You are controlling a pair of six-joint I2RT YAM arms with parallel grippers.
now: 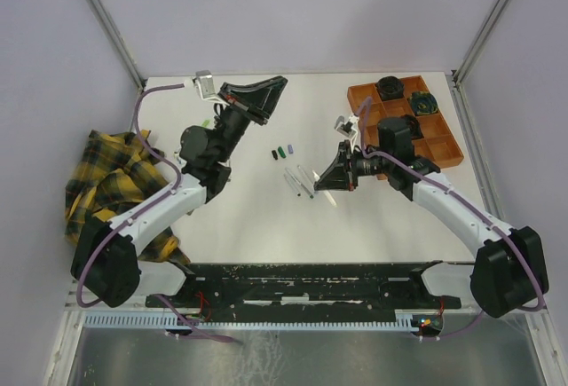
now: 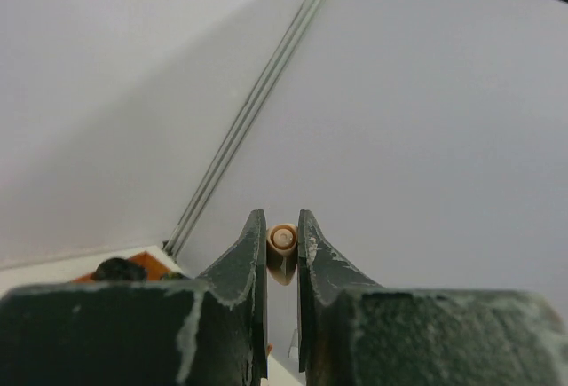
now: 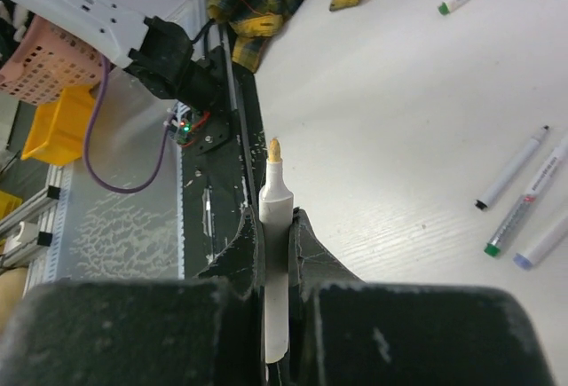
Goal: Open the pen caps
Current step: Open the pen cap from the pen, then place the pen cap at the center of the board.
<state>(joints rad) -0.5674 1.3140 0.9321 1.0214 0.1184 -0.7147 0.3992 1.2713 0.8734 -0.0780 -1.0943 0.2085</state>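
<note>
In the left wrist view my left gripper (image 2: 281, 224) is shut on a small tan pen cap (image 2: 282, 246), seen end-on and held up in the air facing the back wall. In the top view that gripper (image 1: 275, 86) is raised over the back middle of the table. My right gripper (image 3: 276, 226) is shut on a white pen barrel (image 3: 275, 198) whose bare orange tip (image 3: 274, 149) points past the fingers. In the top view it (image 1: 337, 180) hangs mid-table. Three loose caps, black (image 1: 272, 153), green (image 1: 280, 151) and purple (image 1: 290, 148), lie on the table.
Several uncapped pens (image 1: 299, 180) lie left of the right gripper, also seen in the right wrist view (image 3: 512, 167). An orange tray (image 1: 444, 148) with black round objects stands at the back right. A yellow plaid cloth (image 1: 111, 186) lies at the left edge.
</note>
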